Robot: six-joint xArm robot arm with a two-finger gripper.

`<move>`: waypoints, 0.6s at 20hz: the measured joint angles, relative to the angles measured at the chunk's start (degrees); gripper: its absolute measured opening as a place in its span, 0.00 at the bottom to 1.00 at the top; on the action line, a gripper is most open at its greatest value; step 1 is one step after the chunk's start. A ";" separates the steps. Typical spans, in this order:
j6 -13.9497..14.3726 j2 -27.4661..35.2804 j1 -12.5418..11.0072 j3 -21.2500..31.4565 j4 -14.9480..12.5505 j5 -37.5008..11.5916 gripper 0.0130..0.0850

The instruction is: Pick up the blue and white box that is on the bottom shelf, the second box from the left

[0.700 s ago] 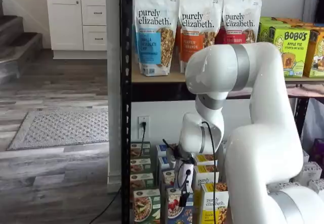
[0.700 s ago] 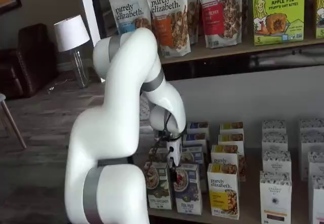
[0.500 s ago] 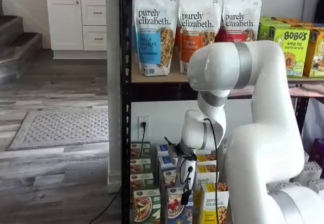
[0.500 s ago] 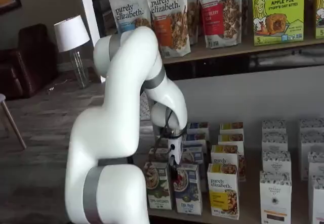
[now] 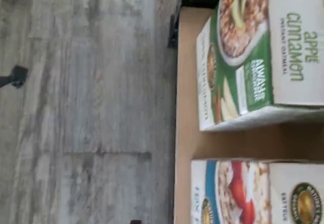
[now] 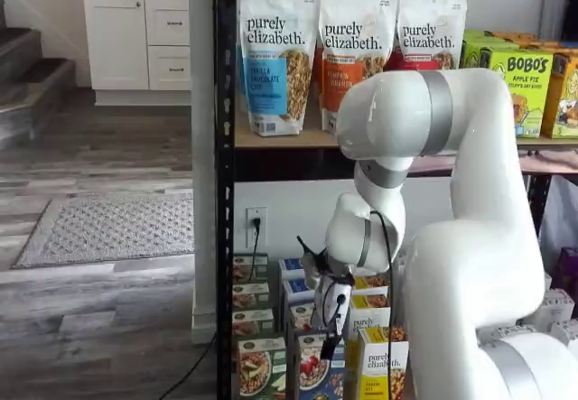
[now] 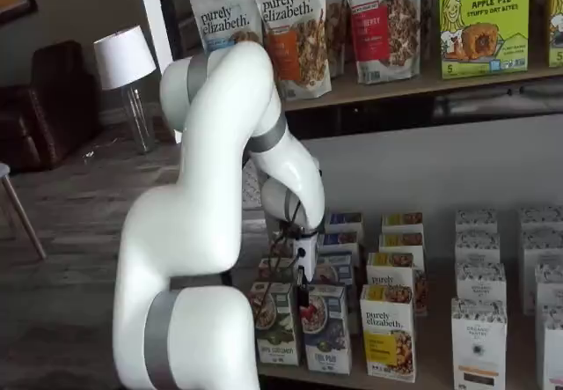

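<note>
Two glossy cardboard cartons, blue and white box (image 5: 253, 193) beside green one (image 5: 253, 57); jaws' spacing indiscernible.

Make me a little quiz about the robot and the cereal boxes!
1. True or false: the blue and white box stands on the bottom shelf.
2. What hangs right over that box? A: the end effector. B: a lamp. C: a granola bag.
3. Fill in: in the wrist view, the green carton reads "apple ____".

Key: 1 true; 2 A; 3 cinnamon.
</note>
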 joint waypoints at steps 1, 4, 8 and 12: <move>-0.49 0.15 0.11 -0.09 0.65 -0.26 1.00; -1.22 0.96 0.56 -0.74 1.92 -1.23 1.00; -0.67 2.83 1.07 -2.51 1.81 -2.07 1.00; -0.12 5.04 1.44 -4.46 1.50 -3.24 1.00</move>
